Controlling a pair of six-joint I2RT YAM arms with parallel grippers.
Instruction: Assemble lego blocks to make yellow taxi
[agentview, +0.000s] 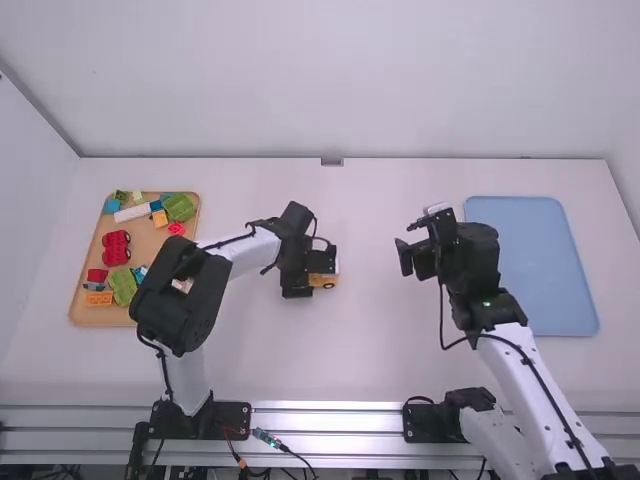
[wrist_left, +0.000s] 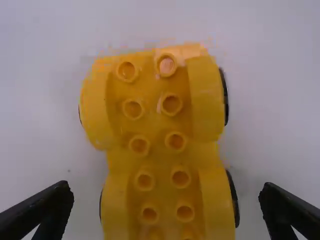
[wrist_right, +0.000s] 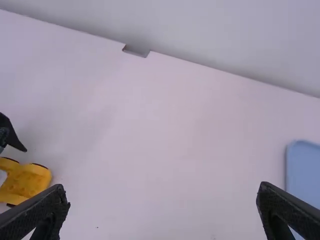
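The left gripper (agentview: 317, 268) is right over the yellow car base (wrist_left: 162, 150), its two fingers spread wide apart, one to each side of the base, neither touching it. The base lies on the white table (agentview: 370, 350), its rows of round studs facing up and black wheels along its sides. To the right of the base, well apart from it, is the right gripper (agentview: 408, 242), its fingers also spread, with nothing between them. Farther right of the base lies a blue tray (agentview: 532, 265); well left of the base, a wooden tray (agentview: 80, 312) holds red blocks (agentview: 116, 248), green blocks (agentview: 180, 207) and a white block (agentview: 131, 213).
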